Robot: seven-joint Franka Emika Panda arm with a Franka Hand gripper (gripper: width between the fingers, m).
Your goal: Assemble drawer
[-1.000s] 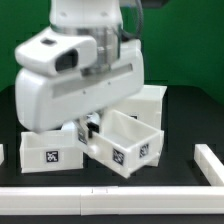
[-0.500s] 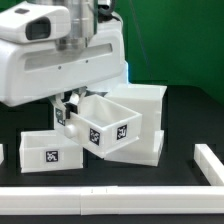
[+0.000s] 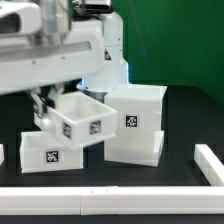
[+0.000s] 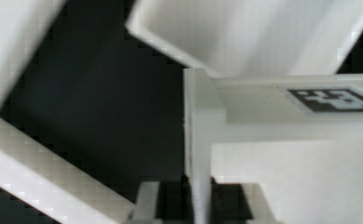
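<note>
My gripper [image 3: 48, 108] is shut on the thin wall of a small white tray [image 3: 83, 121] and holds it tilted above the table, to the exterior view's left of the large white casing [image 3: 136, 122]. In the wrist view the tray's wall [image 4: 199, 140] runs edge-on between my fingers [image 4: 157, 203], with a tag [image 4: 331, 98] on a white face beyond. A second tray [image 3: 55, 151] with a tag sits on the table below the held one. The held tray's knob is visible at its left end in the exterior view.
The arm's big white body [image 3: 50, 55] fills the upper left of the exterior view and hides the area behind it. A white rail [image 3: 110, 201] runs along the front and another [image 3: 212, 165] along the right of the black table.
The gripper has carried the held tray up and toward the exterior view's left, away from the front of the casing. The casing and the second tray have not moved.
</note>
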